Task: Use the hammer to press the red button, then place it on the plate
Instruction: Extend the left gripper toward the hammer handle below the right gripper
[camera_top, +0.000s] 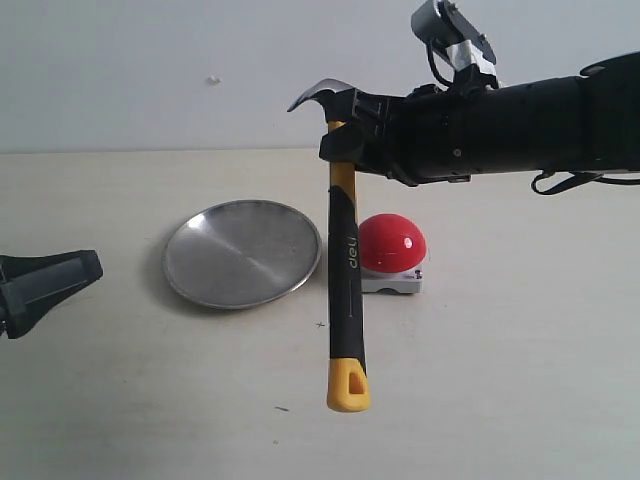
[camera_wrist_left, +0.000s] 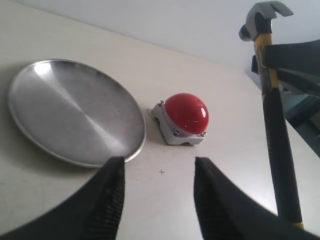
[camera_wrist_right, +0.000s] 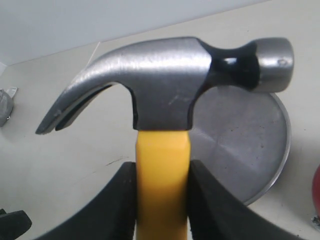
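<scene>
The table (camera_top: 500, 400) is pale and bare apart from the task's things. The right arm reaches in from the right, and its end effector (camera_top: 350, 135) is pinching the hammer (camera_top: 345, 270) on the yellow neck just under the head (camera_wrist_right: 165, 85). The claw points away from the arm, and the handle hangs almost straight down.

The plate (camera_top: 240, 255) lies flat on the table with nothing on it, left of the hanging handle in the exterior view. The red button (camera_top: 392, 243) sits just to the handle's right. The handle therefore hangs between the two, with its yellow looped tip (camera_top: 348, 385) low over the table. I cannot tell whether the tip touches the table.

The left end effector (camera_wrist_left: 159, 195) is spread and holds nothing, and it is moving in from the left toward the hammer.

The step in hand looks like a handover to the left arm. With the grip so high, the looped tip is the lowest part, but the head is the natural thing to press with once the left end effector has the handle.

- **Lift:** raise the hammer until the head clears the dome.
- **Line up:** move it sideways over the dome's crown.
- **Press:** come straight down — off centre, the head could skid off the glossy curve or swing in the pinch.
- **Grip:** keep the clamp firm, because a long handle held near one end tends to pivot.
</scene>
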